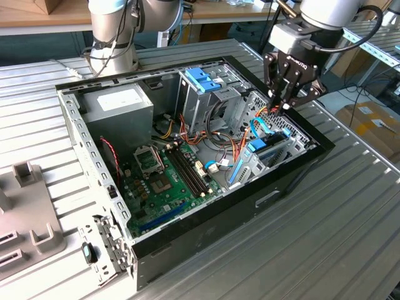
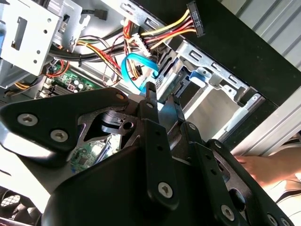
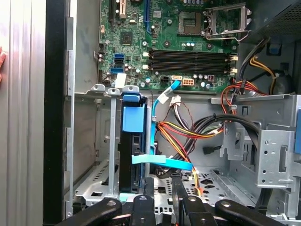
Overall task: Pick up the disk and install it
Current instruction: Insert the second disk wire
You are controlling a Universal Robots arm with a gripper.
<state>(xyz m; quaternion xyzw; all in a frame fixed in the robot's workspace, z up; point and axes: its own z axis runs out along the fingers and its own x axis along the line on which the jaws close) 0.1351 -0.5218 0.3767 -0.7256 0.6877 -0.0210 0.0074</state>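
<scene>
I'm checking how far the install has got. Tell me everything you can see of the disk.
The disk stands on edge in a slot of the metal drive cage, close to the case's side wall. Its body looks dark, and a light-blue plastic carrier caps the upper edge. A flat blue cable crosses beside it; whether it is plugged in cannot be told. The gripper hangs above the cage, holding nothing.

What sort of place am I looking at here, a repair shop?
Probably a robotics lab or workshop bench: an open desktop computer case sits on a ribbed metal table, a robot arm stands mounted on that table, and cardboard boxes sit beyond the table's edge.
</scene>
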